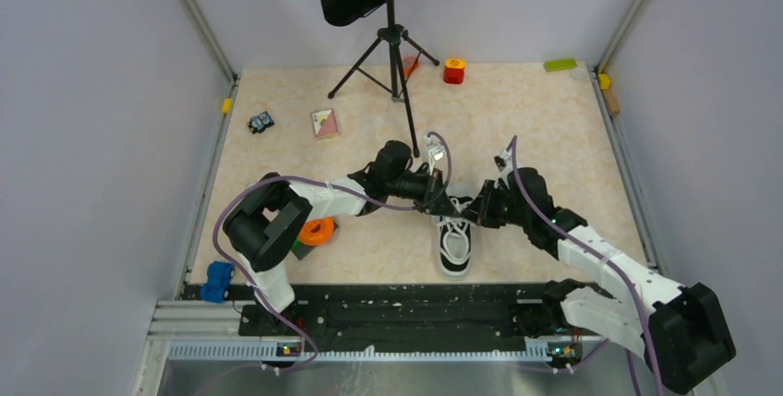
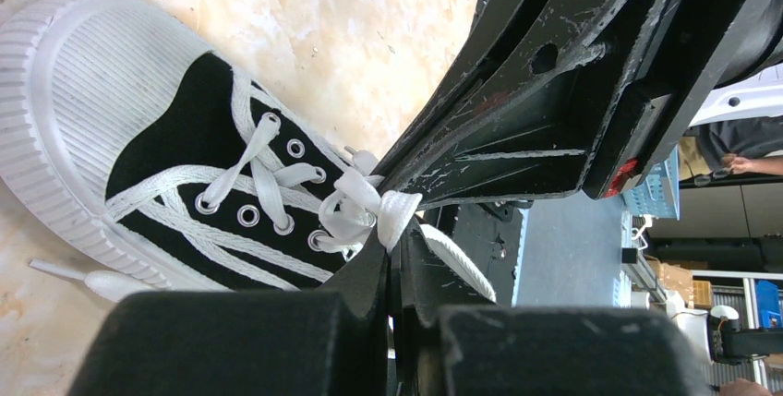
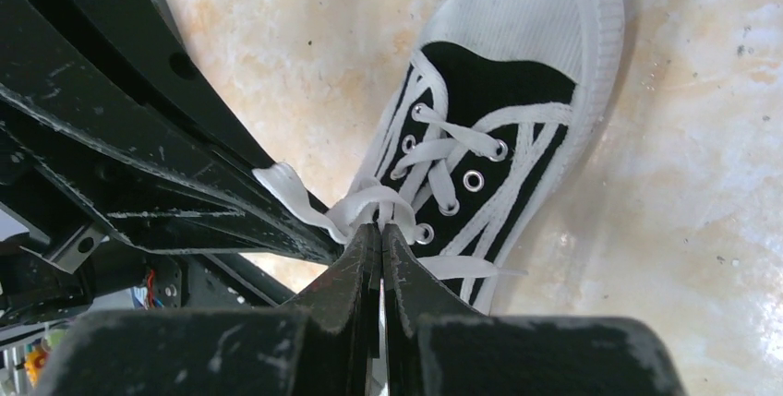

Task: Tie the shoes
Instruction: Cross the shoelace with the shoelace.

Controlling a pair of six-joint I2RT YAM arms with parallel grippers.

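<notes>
The black sneaker (image 1: pixel 454 245) with white toe cap and white laces lies near the table's front edge, toe toward the back. My left gripper (image 1: pixel 441 204) and right gripper (image 1: pixel 471 211) meet over its top eyelets. In the left wrist view the sneaker (image 2: pixel 175 138) is at left and my left gripper (image 2: pixel 406 230) is shut on a white lace (image 2: pixel 395 211) at the knot. In the right wrist view the sneaker (image 3: pixel 489 119) is ahead and my right gripper (image 3: pixel 381 228) is shut on a lace loop (image 3: pixel 369 200). The two grippers nearly touch.
A music stand tripod (image 1: pixel 395 54) stands behind the shoe. An orange ring (image 1: pixel 317 231) and a blue toy (image 1: pixel 217 281) lie at front left. A card (image 1: pixel 324 124), a small toy car (image 1: pixel 261 122) and a red block (image 1: pixel 453 70) lie farther back.
</notes>
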